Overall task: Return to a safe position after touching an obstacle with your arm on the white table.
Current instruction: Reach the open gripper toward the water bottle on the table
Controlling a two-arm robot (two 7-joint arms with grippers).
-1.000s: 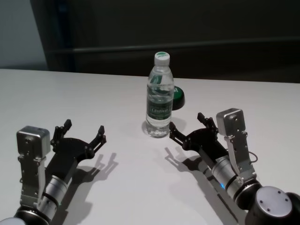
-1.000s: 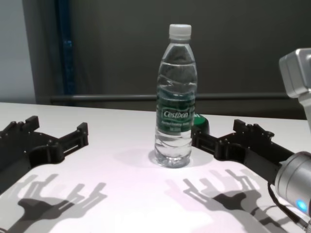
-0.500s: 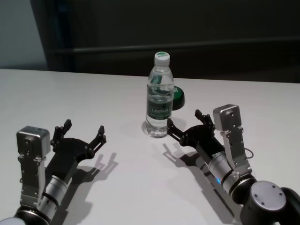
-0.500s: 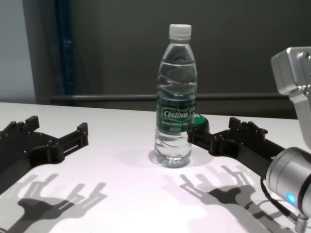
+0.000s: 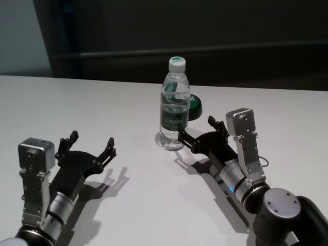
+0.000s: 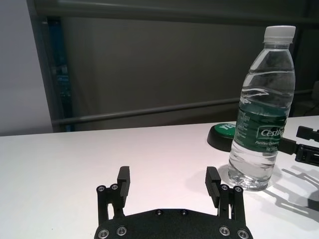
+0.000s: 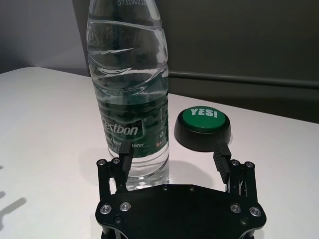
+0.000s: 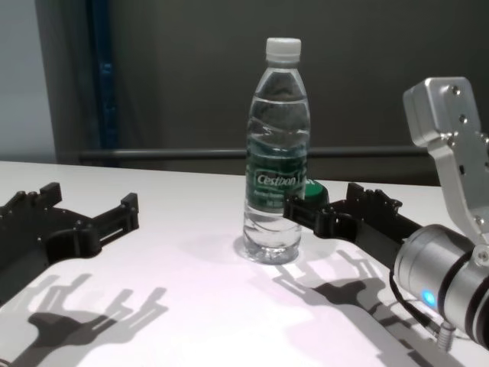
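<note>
The obstacle, a clear water bottle [image 5: 174, 105] [image 8: 276, 183] with a white cap and green label, stands upright mid-way across the white table [image 5: 102, 102]. My right gripper [image 5: 195, 128] [image 8: 325, 200] [image 7: 173, 148] is open and low over the table. Its inner fingertip is against the bottle's lower right side or a hair off it; its other finger points toward the green button. The bottle [image 7: 132, 94] is not between the fingers. My left gripper [image 5: 93, 137] [image 6: 168, 174] rests open and empty at the near left, well apart from the bottle [image 6: 261, 114].
A low round green "YES!" button [image 7: 203, 122] [image 5: 195, 106] on a black base sits just behind and to the right of the bottle. The table's far edge meets a dark wall with a horizontal rail.
My right arm has slid forward and leftward, bringing its inner fingertip up to the bottle's base. The bottle stays upright in place. The left arm has not moved.
</note>
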